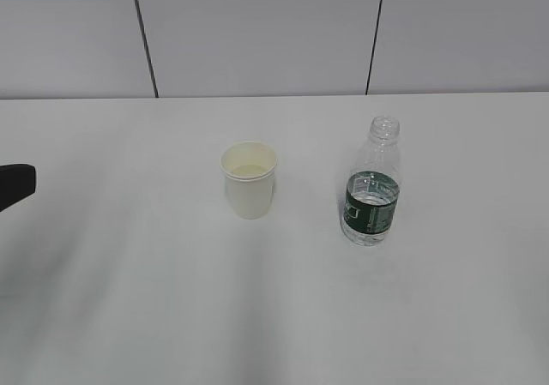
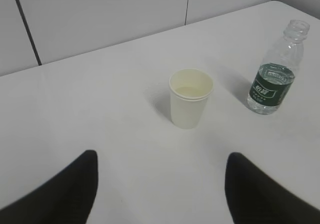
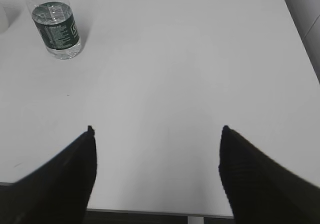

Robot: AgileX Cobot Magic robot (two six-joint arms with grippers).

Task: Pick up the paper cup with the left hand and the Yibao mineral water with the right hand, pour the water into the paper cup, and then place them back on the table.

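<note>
Cup (image 1: 249, 179) upright mid-table (image 1: 129, 299); bottle (image 1: 371, 188) upright to its right, apart. Left gripper (image 2: 160, 194) and right gripper (image 3: 156, 179) both spread wide, empty, near side.

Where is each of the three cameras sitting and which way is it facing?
Exterior view: raised in front of the table, looking down at a slant toward the wall; paper cup left of the Yibao mineral water; only a black tip of the left hand shows at the left edge.
Left wrist view: above the table's left part, facing the cup; left gripper open.
Right wrist view: over the near right edge, bottle at upper left; right gripper open.
Shared: the bottle shows in all three views.
</note>
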